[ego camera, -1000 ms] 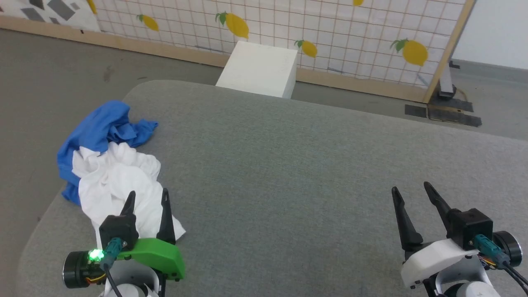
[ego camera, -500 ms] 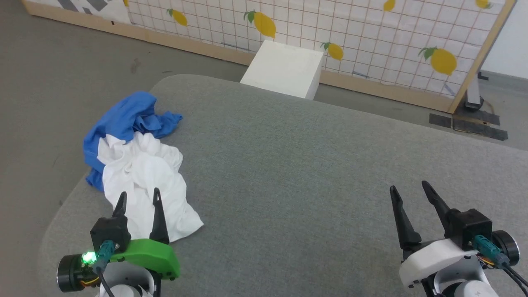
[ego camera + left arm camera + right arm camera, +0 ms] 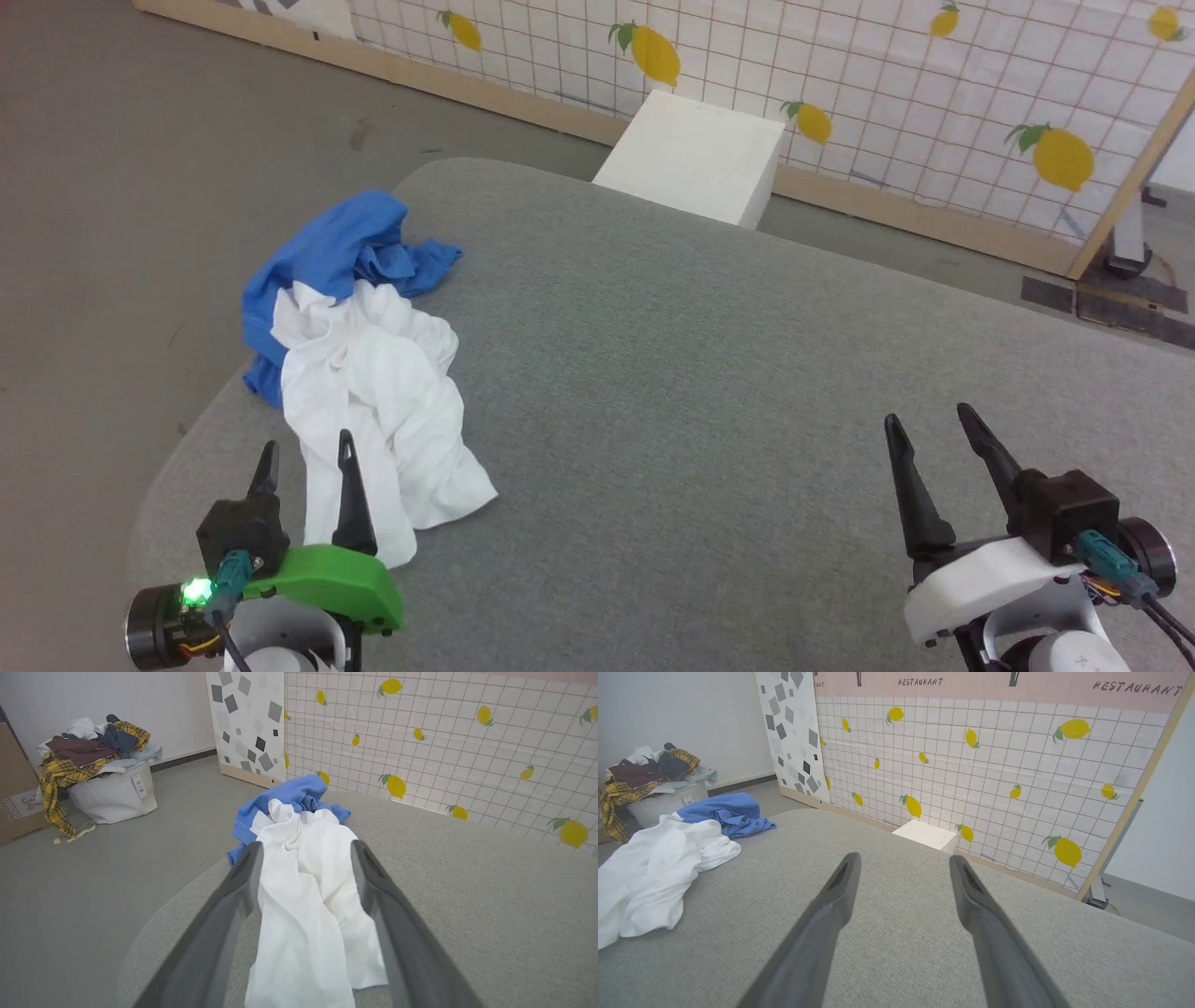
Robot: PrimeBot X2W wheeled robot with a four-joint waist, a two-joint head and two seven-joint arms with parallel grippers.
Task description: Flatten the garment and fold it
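Note:
The garment (image 3: 369,364) lies crumpled near the left edge of the grey table (image 3: 709,392), white body toward me and blue sleeves bunched at the far end. Its chest print is hidden in the folds. My left gripper (image 3: 306,451) stands open just short of the white hem, nothing between its fingers. In the left wrist view the garment (image 3: 303,882) spreads out beyond the open left gripper (image 3: 306,847). My right gripper (image 3: 922,418) is open over bare table at the lower right, far from the cloth. The right wrist view has the garment (image 3: 663,863) at its left, away from the open right gripper (image 3: 903,858).
A white box (image 3: 695,159) stands on the floor beyond the table's far edge, before a lemon-print screen (image 3: 887,103). A white bag piled with clothes (image 3: 100,779) sits on the floor to the left. The garment's blue part hangs close to the table's left edge.
The head camera has turned left, so the whole scene has slid rightward in the picture. Both grippers stay open, and the garment lies as before.

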